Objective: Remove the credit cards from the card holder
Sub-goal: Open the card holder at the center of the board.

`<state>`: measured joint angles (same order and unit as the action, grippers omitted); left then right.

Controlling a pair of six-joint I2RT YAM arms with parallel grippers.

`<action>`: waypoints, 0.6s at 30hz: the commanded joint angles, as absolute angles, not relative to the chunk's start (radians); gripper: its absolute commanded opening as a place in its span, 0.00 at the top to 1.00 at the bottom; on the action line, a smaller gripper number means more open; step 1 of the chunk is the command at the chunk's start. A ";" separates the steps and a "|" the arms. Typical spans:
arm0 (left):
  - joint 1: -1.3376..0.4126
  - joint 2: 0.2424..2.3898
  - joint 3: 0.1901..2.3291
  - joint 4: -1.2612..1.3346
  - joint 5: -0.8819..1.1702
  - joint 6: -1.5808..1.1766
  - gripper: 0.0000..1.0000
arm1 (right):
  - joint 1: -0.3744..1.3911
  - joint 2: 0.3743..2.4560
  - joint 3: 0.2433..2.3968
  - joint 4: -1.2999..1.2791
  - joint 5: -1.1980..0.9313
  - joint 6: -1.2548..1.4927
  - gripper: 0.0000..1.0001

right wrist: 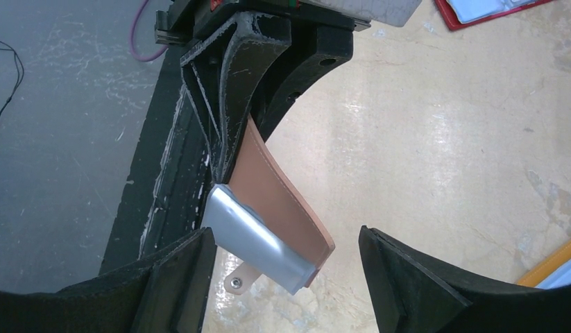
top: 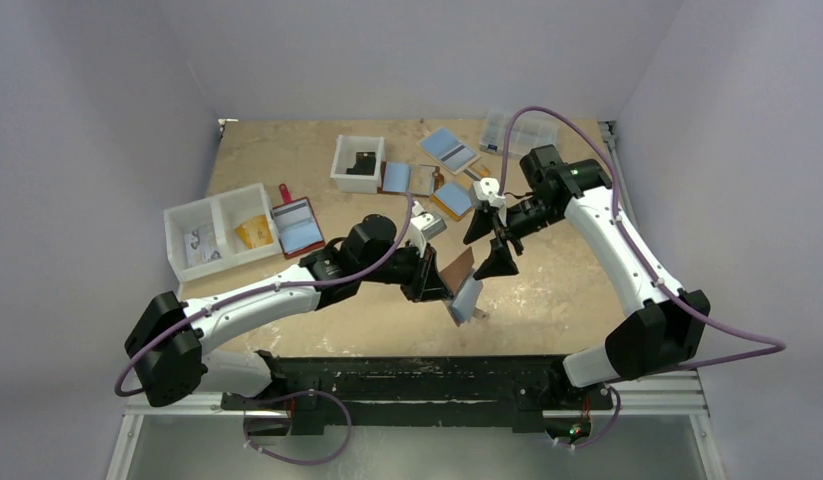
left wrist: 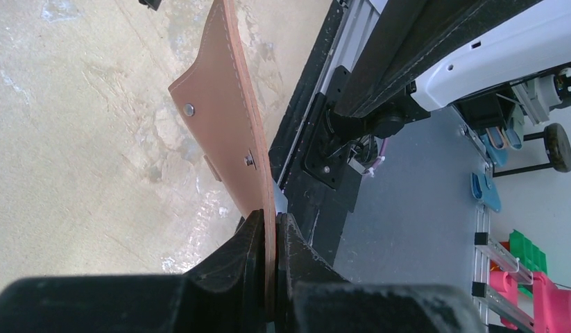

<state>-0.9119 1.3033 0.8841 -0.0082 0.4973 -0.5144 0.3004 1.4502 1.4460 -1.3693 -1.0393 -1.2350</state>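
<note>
Left hand (left wrist: 268,232) is clamped on the slim tan-brown leather card holder (right wrist: 272,173), holding it above the bench (right wrist: 442,139). We find the right hand (right wrist: 282,236) spread wide and empty. It straddles the holder's free end, where its light blue plastic sleeves lie, long axis pointing toward it.

Plain pale lavender-grey walls (top: 97,120) enclose a worn beige, mottled tabletop (top: 277,150) on three sides. A black mounting rail (top: 417,372) runs along its near edge. Beyond that edge lies a smooth grey floor (left wrist: 414,236), evenly and softly lit.
</note>
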 commanded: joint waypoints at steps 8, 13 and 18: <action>-0.938 1.303 0.916 0.066 0.485 -0.529 1.00 | 0.298 1.438 1.451 -1.389 -1.091 -1.261 0.13; -0.946 1.304 0.923 0.060 0.477 -0.525 1.00 | 0.322 1.460 1.449 -1.389 -1.099 -1.270 0.11; -0.946 1.308 0.948 0.012 0.459 -0.492 1.00 | 0.400 1.463 1.421 -1.389 -1.064 -1.273 0.17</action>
